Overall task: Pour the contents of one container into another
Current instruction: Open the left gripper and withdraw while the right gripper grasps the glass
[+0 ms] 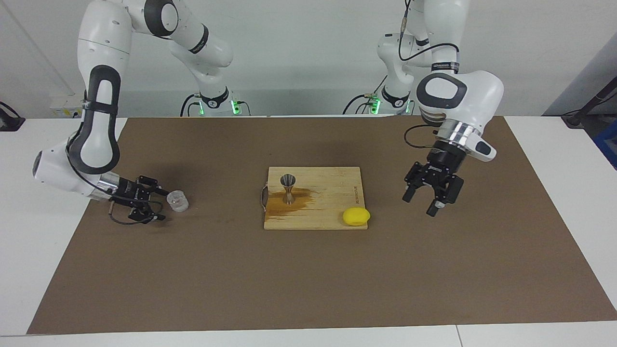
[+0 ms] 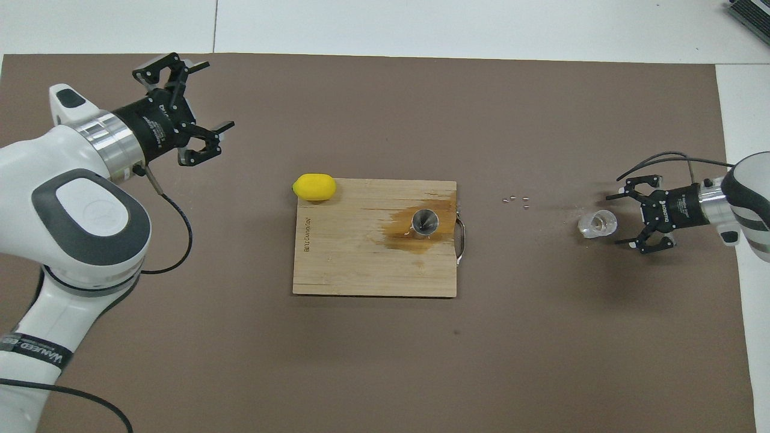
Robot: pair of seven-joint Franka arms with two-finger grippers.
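The clear glass cup (image 1: 177, 201) stands on the brown mat toward the right arm's end of the table; it also shows in the overhead view (image 2: 597, 224). My right gripper (image 1: 162, 205) is low at the mat, open, with its fingertips just beside the cup (image 2: 619, 221); the cup is not between them. The silvery hourglass jigger (image 1: 288, 188) stands upright on the wooden board (image 1: 332, 183), on a wet brown stain, and also shows in the overhead view (image 2: 425, 221). My left gripper (image 1: 421, 204) is open and empty in the air over the mat, beside the board (image 2: 213, 96).
A yellow lemon (image 1: 356, 216) lies at the board's corner toward the left arm's end, farther from the robots than the jigger. A few small bits (image 2: 517, 200) lie on the mat between the board (image 2: 349, 252) and the cup. The brown mat (image 1: 308, 279) covers most of the table.
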